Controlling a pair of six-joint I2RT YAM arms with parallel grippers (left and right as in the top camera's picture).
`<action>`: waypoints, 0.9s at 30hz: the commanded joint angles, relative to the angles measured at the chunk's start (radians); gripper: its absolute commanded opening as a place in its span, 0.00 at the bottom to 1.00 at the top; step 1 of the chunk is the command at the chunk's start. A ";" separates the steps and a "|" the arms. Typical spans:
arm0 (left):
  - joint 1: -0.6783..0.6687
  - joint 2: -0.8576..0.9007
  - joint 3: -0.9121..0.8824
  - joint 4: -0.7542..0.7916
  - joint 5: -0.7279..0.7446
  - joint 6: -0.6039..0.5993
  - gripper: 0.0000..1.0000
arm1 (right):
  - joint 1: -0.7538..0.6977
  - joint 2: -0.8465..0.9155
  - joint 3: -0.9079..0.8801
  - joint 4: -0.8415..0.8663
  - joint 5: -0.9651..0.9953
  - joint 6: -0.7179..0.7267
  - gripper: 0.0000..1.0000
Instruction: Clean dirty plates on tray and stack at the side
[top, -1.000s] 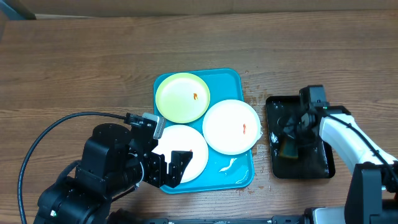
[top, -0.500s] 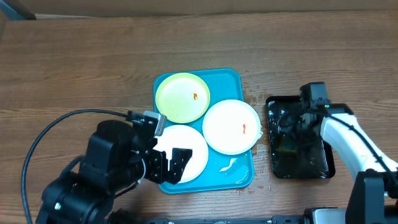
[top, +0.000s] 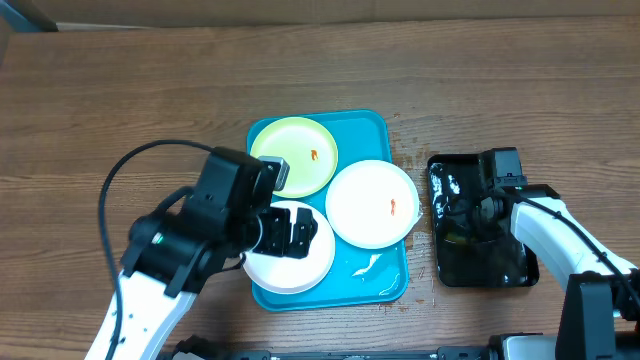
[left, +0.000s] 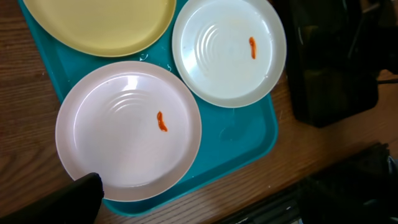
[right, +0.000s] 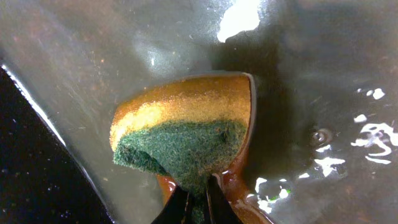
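Two arms: left arm hovers above a white plate, jaws spread; right jaws pinch the sponge.

Three plates, one blue tray, one black tray, one sponge.

Our left arm comes in from the lower left edge, elbow bent, its black wrist turned toward the right. The left pincer hangs with its jaws spread wide, gripping nothing, and only one dark fingertip shows in its own camera. Our right arm, white along its forearm, reaches in from the lower right corner. The right pincer points down, its jaws pressed together on the sponge.
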 joint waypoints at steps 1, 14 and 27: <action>-0.007 0.058 0.005 0.018 -0.055 -0.011 1.00 | 0.002 -0.010 0.008 -0.041 0.004 -0.024 0.04; -0.008 0.335 0.005 0.149 0.026 0.012 0.91 | 0.020 -0.229 0.159 -0.229 -0.040 -0.099 0.04; -0.010 0.633 0.005 0.387 0.118 0.072 0.49 | 0.047 -0.279 0.159 -0.225 -0.041 -0.098 0.04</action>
